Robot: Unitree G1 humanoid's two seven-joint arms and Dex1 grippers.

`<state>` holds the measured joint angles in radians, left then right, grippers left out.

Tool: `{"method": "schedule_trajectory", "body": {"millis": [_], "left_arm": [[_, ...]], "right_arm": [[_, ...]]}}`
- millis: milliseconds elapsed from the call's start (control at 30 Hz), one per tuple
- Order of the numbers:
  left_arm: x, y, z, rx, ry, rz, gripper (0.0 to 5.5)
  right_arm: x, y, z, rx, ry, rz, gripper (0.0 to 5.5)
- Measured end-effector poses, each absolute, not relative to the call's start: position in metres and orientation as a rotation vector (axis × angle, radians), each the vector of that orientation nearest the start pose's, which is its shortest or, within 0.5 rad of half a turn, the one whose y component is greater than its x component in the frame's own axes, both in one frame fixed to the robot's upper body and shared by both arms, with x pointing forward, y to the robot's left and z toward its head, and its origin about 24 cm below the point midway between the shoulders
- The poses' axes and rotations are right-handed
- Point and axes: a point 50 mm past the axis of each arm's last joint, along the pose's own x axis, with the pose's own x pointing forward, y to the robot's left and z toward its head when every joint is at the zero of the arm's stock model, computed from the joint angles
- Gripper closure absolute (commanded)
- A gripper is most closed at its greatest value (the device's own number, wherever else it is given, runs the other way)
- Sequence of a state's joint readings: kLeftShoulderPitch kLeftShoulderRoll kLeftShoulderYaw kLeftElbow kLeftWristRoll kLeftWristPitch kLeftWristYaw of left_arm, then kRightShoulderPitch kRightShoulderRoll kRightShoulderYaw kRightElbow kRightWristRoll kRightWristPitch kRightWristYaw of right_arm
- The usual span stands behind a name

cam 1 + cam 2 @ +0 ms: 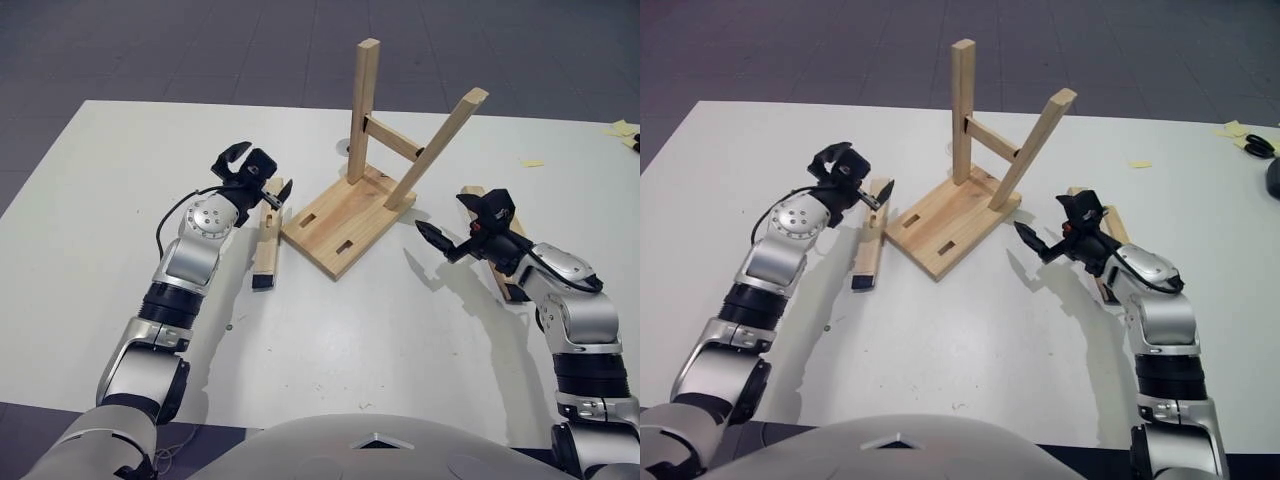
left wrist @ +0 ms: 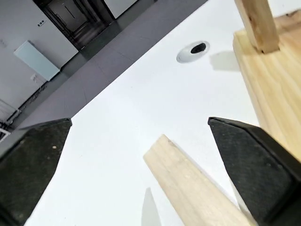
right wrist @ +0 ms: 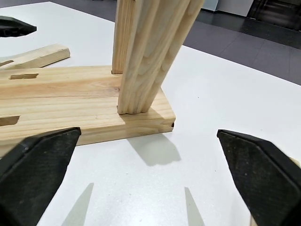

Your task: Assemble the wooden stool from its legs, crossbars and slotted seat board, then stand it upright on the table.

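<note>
White, smooth table (image 1: 400, 330) up front, both arms stretched across it from the near edge.

On the right, the forearm angles in toward the middle and the right gripper (image 1: 445, 212) hovers just right of the seat board (image 1: 335, 225). Its black fingers are spread wide and hold nothing. Under that arm lies one pale wooden piece (image 1: 500, 272), flat on the table and partly hidden.

Over on the left, the arm is bent at the elbow and the wrist is tipped down. The left gripper (image 1: 266, 166) hangs over the far end of a loose leg (image 1: 266, 245). Its jaws are also parted and empty, with the leg's end between them but apart from both. That leg is a squared stick of light wood with a dark near tip, just left of the board.

In the middle, the board is one flat rectangle of grained pine, turned cornerwise, with two empty slots (image 1: 308, 218) on its near half. Two legs rise from its far half. One leg stands straight (image 1: 362, 110) and the other leans right (image 1: 440, 145). A single crossbar (image 1: 392, 138) joins them.

Behind the board is a round hole (image 2: 193, 49) in the table. Far right lie a few yellow notes (image 1: 533, 162).
</note>
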<state>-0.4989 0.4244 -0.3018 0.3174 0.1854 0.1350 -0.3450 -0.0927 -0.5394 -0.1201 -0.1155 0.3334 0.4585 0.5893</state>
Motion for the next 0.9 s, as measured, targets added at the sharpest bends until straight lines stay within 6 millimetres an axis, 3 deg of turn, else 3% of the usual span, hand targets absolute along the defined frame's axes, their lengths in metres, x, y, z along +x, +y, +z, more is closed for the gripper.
{"method": "schedule_trajectory", "body": {"millis": [200,333,533,600,800,900], "left_arm": [[0.325,0.135,0.078,0.779,0.091,-0.730,0.10],[0.301,0.121,0.079,0.756,0.079,-0.901,0.10],[0.286,0.109,0.088,0.676,0.059,-0.950,0.10],[0.293,0.114,0.094,0.616,0.047,-0.872,0.10],[0.336,0.153,0.122,0.488,0.009,-0.548,0.10],[0.348,0.160,0.105,0.630,0.085,-0.527,0.10]], "right_arm": [[0.261,-0.243,0.092,-0.124,0.240,0.410,0.13],[0.261,-0.252,0.097,-0.101,0.208,0.311,0.13],[0.253,-0.245,0.091,-0.073,0.249,0.354,0.13],[0.251,-0.243,0.087,-0.071,0.268,0.368,0.13],[0.250,-0.243,0.085,-0.068,0.275,0.361,0.13],[0.250,-0.243,0.084,-0.074,0.276,0.347,0.13]]}}
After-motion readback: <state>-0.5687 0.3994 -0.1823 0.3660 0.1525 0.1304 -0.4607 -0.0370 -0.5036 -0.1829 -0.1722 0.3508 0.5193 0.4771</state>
